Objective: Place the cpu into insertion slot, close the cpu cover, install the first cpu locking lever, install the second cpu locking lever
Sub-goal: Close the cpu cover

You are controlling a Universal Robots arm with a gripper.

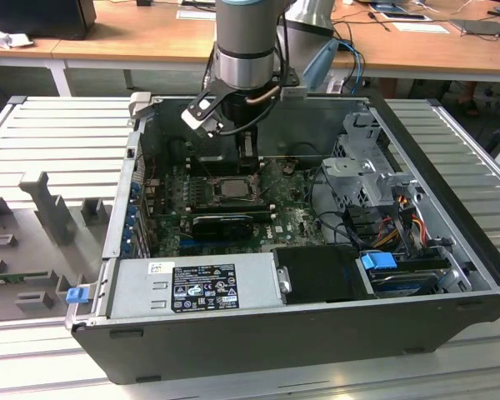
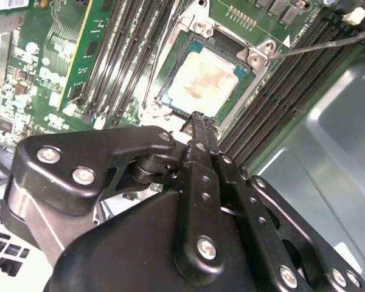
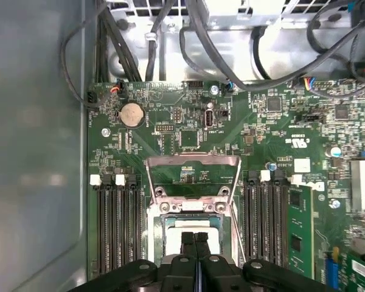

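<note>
The cpu (image 2: 202,82), a pale silvery square, lies flat inside the insertion slot (image 2: 246,68) on the green board; it also shows in the exterior view (image 1: 231,187). The cpu cover (image 3: 193,162) is swung open and lies back on the board, which shows through its opening. Two thin wire levers (image 3: 236,182) (image 3: 149,182) stand unlatched beside the slot. My gripper (image 2: 198,118) is shut with nothing in it. Its tips hover over the near edge of the cpu (image 3: 172,238), and they hide part of the chip. In the exterior view the gripper (image 1: 247,160) hangs inside the case just behind the slot.
Long black memory slots (image 3: 115,225) (image 3: 264,219) flank the slot on both sides. A black graphics card (image 1: 223,223) lies in front of it, with a power supply (image 1: 196,283) nearer. A drive cage (image 1: 362,162) and cables (image 3: 231,67) stand to the exterior view's right.
</note>
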